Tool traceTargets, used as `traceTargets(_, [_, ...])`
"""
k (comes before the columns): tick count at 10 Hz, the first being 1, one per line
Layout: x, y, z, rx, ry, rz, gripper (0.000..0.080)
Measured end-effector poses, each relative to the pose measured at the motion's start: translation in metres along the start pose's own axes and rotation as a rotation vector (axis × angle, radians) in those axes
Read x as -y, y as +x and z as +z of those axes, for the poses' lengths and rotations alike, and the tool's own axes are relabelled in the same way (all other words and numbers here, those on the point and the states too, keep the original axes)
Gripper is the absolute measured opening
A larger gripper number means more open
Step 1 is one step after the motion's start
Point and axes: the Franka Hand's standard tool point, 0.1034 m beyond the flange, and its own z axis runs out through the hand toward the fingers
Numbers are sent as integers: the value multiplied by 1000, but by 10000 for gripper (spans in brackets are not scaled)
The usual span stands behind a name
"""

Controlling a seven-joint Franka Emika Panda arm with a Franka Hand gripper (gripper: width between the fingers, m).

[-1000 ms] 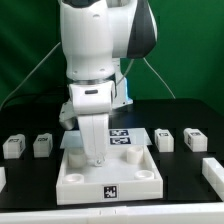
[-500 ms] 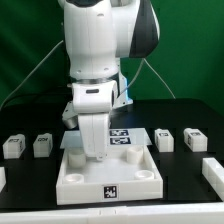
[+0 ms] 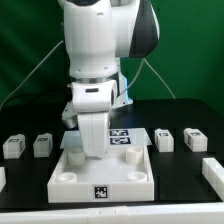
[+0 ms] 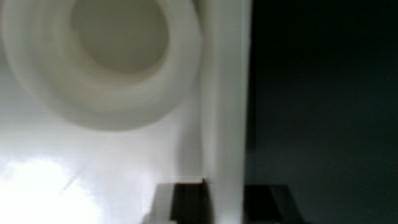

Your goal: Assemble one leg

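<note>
My gripper (image 3: 92,152) reaches down onto the far left side of the large white square tray part (image 3: 120,176), which lies at the table's front centre. In the wrist view the two dark fingers (image 4: 187,202) stand on either side of the tray part's thin white wall (image 4: 222,120), with a round corner hole (image 4: 111,55) beside it, so the gripper (image 4: 222,198) is shut on that wall. Small white tagged legs lie loose: two on the exterior view's left (image 3: 13,146) (image 3: 41,145) and two on its right (image 3: 164,139) (image 3: 194,137).
The marker board (image 3: 122,136) lies behind the tray part, partly hidden by the arm. More white blocks show at the frame's left edge (image 3: 2,178) and right edge (image 3: 213,170). A green wall stands behind the black table.
The tray part has slid a little toward the exterior view's left with my gripper on its wall. The loose legs have not moved.
</note>
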Motion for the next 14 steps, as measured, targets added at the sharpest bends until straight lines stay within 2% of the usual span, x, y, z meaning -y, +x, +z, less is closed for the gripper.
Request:
traceTargets(4, [0,0,0,0,-1,0,69])
traceTargets(5, [-5,7,-2,-2,-10,-15,69])
traceTargets(7, [-24,25,-5,-14,-33,-58,68])
traceTargets(9, [-41,46,-2,-29,-47,-89,67])
traceTargets(10, [-49,57,-3,-39,-72,-104,67])
traceTargets(11, [-54,69,-2,-49,-81,-97,67])
traceTargets(12, [-61,83,0,-59,-84,-73,67])
traceTargets(13, [-61,90,2,-58,-61,-64,66])
traceTargets(14, [-61,99,2,-58,-51,-52,66])
